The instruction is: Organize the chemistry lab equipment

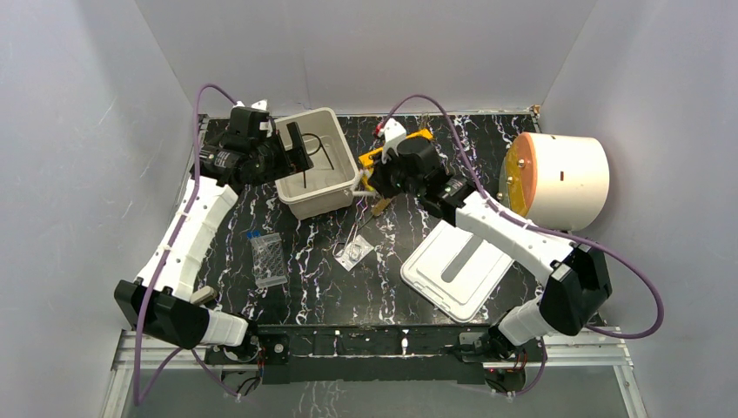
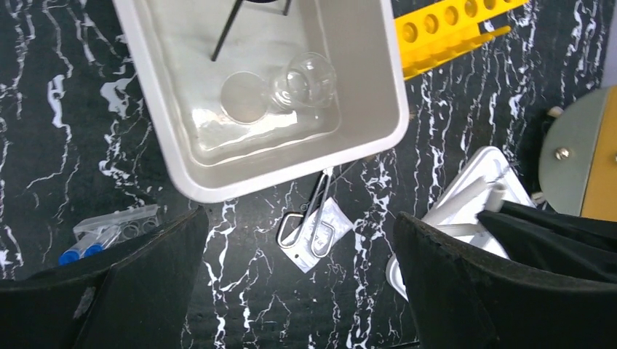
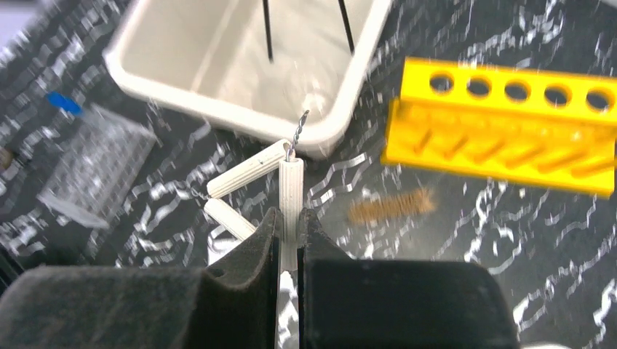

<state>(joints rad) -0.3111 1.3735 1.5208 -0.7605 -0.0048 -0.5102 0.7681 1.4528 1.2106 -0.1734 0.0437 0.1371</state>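
Right pincer (image 3: 289, 218) is clamped on the white triangle (image 3: 291, 182) near the bin (image 3: 218, 105); left pincer (image 2: 298, 218) hangs apart. Next probably: lift it over the rim, then release

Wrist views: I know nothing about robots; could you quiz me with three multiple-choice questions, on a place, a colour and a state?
1. Where is the clear glass dish? A) inside the white tub; B) outside it, to its left; C) outside it, in front.
2. What colour is the rack with holes? A) blue; B) yellow; C) green.
3. How is the right tool? A) wide open; B) shut on nothing; C) shut on the white triangle.
Answers: 1 A, it lies on the tub's floor; 2 B, plainly yellow in the right wrist view; 3 C, its fingers pinch one rod of the triangle.
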